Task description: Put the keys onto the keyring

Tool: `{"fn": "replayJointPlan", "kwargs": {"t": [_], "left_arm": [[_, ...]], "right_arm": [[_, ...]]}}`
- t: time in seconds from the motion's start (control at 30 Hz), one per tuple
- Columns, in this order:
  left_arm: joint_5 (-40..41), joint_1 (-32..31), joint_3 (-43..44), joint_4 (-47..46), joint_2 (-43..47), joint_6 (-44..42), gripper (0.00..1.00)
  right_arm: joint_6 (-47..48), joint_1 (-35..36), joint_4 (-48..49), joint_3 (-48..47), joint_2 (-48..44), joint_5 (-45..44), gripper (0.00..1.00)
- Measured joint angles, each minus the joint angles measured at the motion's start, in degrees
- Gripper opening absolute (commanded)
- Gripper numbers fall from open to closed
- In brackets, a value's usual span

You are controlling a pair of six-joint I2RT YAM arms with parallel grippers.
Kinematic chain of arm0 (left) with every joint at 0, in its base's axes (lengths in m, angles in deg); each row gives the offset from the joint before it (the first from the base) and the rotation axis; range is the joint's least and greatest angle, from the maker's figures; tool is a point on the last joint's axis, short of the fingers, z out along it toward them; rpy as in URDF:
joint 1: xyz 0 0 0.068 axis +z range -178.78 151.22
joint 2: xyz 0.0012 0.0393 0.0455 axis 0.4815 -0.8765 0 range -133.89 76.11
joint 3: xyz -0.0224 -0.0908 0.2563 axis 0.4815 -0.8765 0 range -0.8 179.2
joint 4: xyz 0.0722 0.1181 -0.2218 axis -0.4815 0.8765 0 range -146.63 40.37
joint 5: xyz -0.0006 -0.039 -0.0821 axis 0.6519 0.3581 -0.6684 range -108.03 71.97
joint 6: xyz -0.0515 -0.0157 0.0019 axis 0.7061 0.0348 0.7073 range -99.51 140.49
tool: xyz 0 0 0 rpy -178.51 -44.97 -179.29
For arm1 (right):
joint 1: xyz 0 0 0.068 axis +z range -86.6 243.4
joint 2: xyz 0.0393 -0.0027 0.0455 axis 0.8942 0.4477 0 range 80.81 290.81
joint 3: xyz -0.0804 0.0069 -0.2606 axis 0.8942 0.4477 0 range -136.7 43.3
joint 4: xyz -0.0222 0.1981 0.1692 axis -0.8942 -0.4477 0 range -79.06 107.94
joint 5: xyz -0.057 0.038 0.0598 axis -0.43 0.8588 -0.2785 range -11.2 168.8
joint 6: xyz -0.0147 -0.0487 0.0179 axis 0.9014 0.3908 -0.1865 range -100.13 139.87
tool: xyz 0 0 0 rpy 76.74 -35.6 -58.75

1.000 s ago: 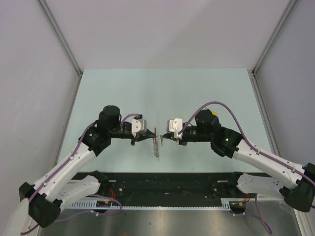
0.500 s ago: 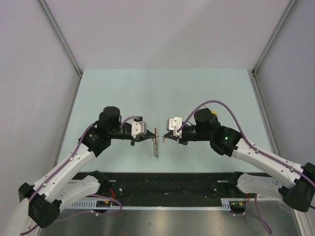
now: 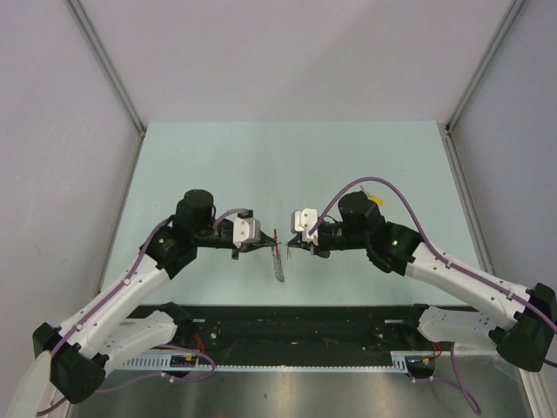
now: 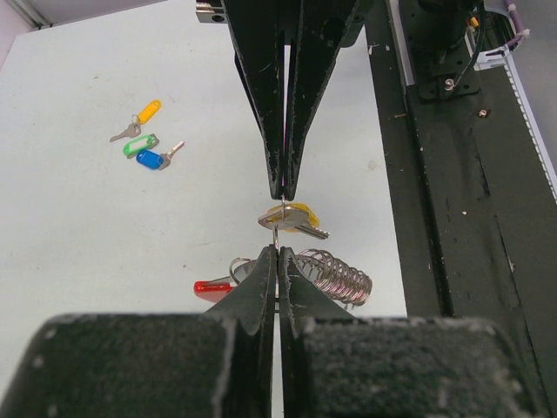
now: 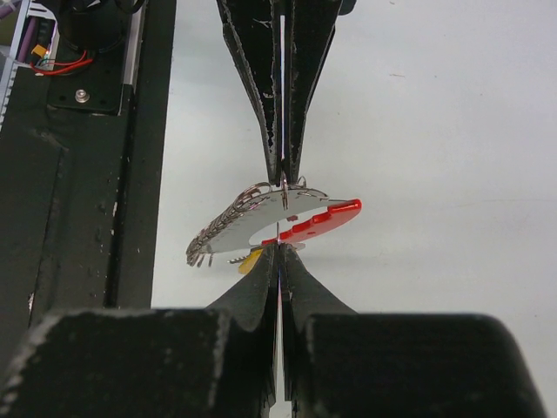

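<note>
I had both arms meeting over the desk (image 3: 218, 157), close to its near edge and roughly midway between the left and right edges. The left gripper (image 3: 266, 243) had its fingers pressed together, pinching the keyring (image 5: 318, 221) by a thin metal loop. The keyring hung off the desk surface, between the two sets of fingertips. Its red part stuck out to one side. The silvery chain (image 5: 218, 233) bunched out to the other, and in the top view it trailed toward the near edge.

The right gripper (image 3: 290, 246) was clamped too, pinching the yellow-headed key (image 4: 292, 218) right at the tips. The grippers faced each other nose to nose, with the tips very near. They didn't touch. The yellow-headed key hung just short of the thin loop, with a small gap between them, so it wasn't threaded on.

Three more keys lay flat on the desk in the left wrist view: the loose yellow key (image 4: 142, 116), the green key (image 4: 139, 144) and the blue key (image 4: 153, 160). They were bunched together, green and blue just beside each other. All three were well apart from the grippers and away from the black rail (image 4: 452, 174) along the near edge.
</note>
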Motion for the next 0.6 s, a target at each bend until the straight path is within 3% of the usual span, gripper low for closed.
{"fn": "replayJointPlan", "kwargs": {"t": [0.6], "left_arm": [[-0.2, -0.5, 0.0, 0.0, 0.0, -0.1, 0.00]], "right_arm": [[0.3, 0.5, 0.0, 0.0, 0.5, 0.0, 0.00]]}}
